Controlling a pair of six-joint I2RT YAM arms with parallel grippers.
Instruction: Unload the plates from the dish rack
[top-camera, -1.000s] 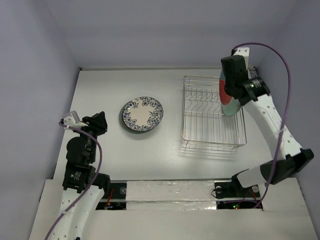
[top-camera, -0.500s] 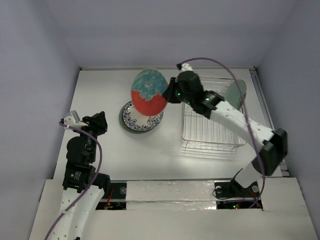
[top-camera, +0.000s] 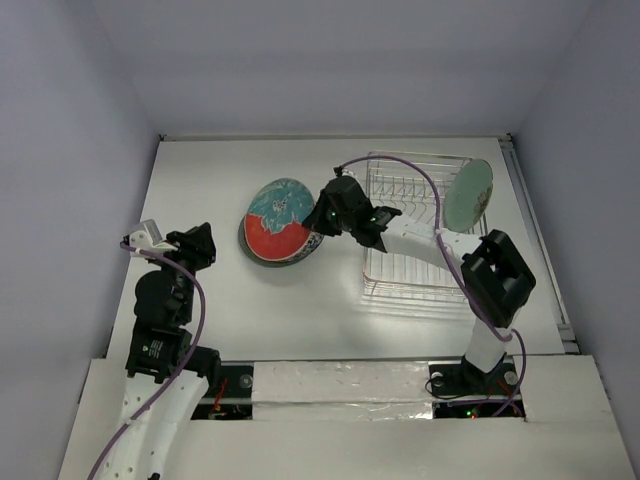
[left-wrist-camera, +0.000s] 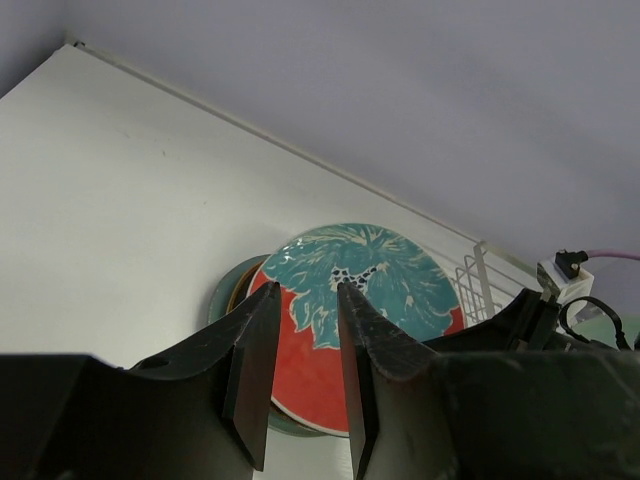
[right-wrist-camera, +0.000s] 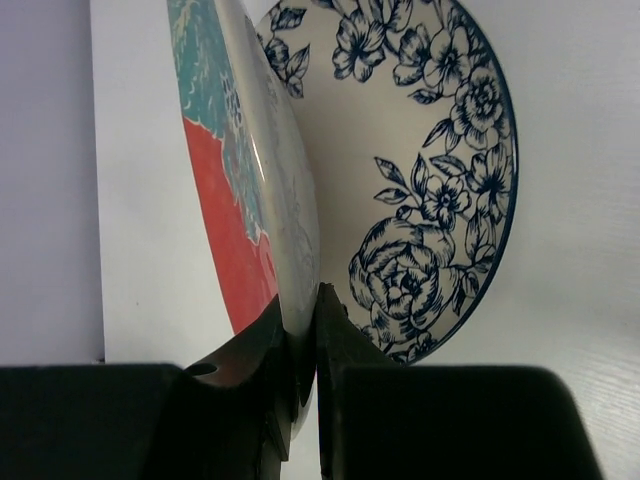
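My right pincer (top-camera: 322, 215) is clenched on the rim of the red plate (top-camera: 278, 220). In the wrist view its fingers (right-wrist-camera: 335, 345) pinch that rim from both sides, with the plate (right-wrist-camera: 235, 170) reaching away from the tips. The plate is tilted over the floral plate (right-wrist-camera: 420, 200) on the table (top-camera: 220, 300), left of the rack (top-camera: 420, 270), with the gripped edge on the rack side. I cannot tell if its far edge touches the floral plate. A green plate (top-camera: 468, 194) stands at the rack's right end. My left pincer (left-wrist-camera: 305, 290) is well apart from the plates, its fingers slightly parted around nothing
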